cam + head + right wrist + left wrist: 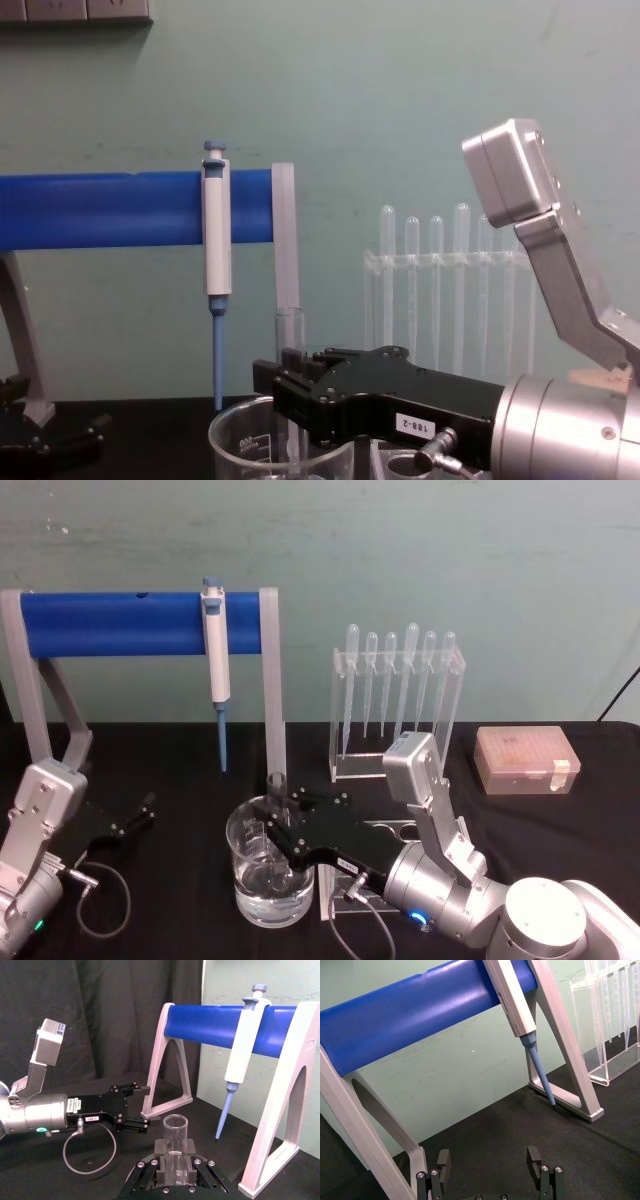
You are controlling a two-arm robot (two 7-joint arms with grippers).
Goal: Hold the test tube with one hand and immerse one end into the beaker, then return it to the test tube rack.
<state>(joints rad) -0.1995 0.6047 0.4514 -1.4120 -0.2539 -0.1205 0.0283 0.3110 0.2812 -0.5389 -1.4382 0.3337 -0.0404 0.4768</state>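
Right tool [279, 815] pinching upright test tube [277, 788], lower end inside beaker [248, 892], left tool [140, 815] spread (parked)

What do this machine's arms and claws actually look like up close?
The left arm and right arm are rounded silver metal, each carrying a boxy grey block. The left gripper and right gripper are flat, black, screw-studded, with small white number labels. Thin grey cables loop at both wrists; small lights glow green left, blue right.

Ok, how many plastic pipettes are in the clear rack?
6 pipettes, upright in one row in the clear rack, behind the beaker and the right end effector. None seems hidden.
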